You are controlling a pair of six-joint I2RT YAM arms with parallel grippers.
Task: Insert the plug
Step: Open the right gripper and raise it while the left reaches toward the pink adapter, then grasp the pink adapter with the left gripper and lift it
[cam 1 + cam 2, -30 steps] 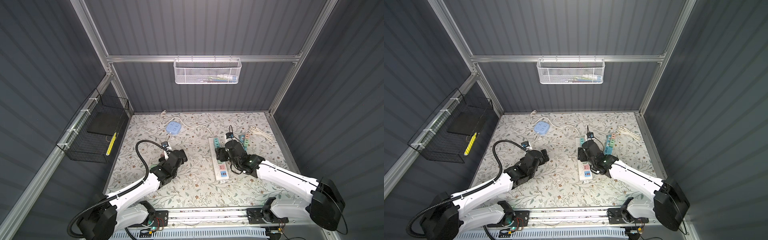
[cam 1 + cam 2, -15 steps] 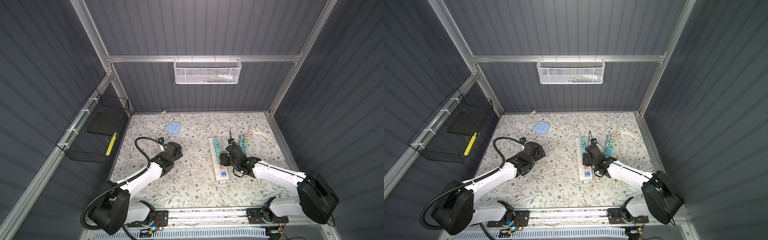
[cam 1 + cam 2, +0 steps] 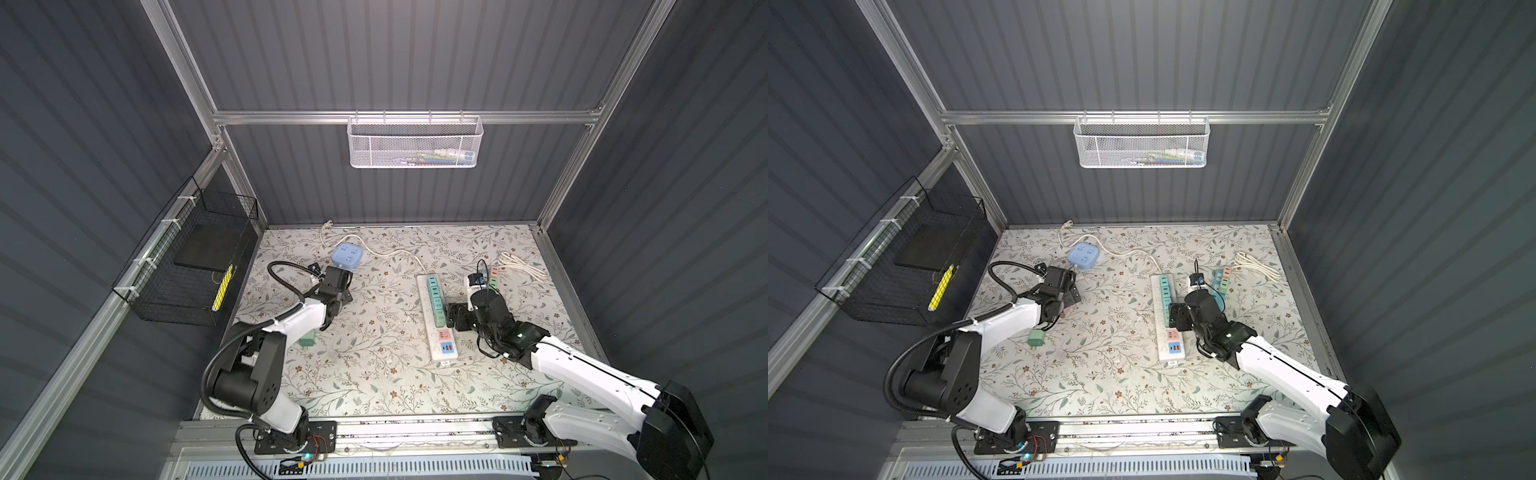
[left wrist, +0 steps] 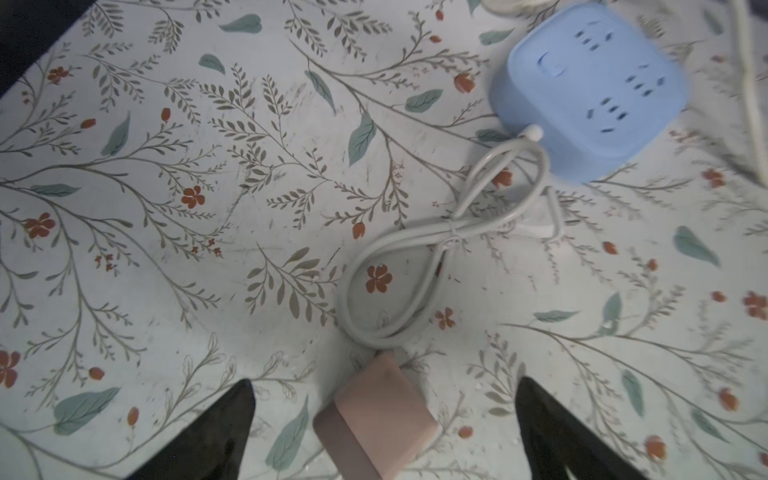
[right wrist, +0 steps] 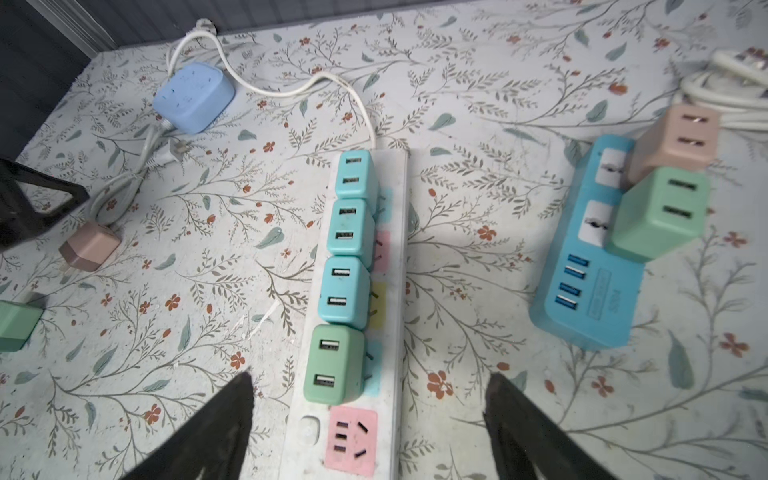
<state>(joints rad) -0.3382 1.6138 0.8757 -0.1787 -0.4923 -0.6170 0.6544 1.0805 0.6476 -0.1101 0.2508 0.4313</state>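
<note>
A white power strip (image 5: 397,257) lies mid-table with three teal plugs and a green plug (image 5: 332,365) standing in it; its pink socket (image 5: 351,440) is empty. My right gripper (image 5: 370,376) is open, its fingers above the table at the right side of the strip in both top views (image 3: 451,318) (image 3: 1173,318). A loose pink plug (image 4: 374,415) lies on the mat between the fingers of my open left gripper (image 4: 385,382), untouched. A loose green plug (image 3: 307,340) (image 3: 1036,337) lies beside the left arm.
A blue cube socket (image 4: 590,91) (image 3: 347,255) with a looped white cord (image 4: 415,266) sits just beyond the pink plug. A blue strip (image 5: 594,299) carrying a pink and a green plug lies right of the white strip. A coiled white cable (image 3: 521,266) lies at the back right.
My left gripper has moved toward the back of the table, and its arm has folded up near the base. The right gripper's jaws have spread wider beside the white strip.
</note>
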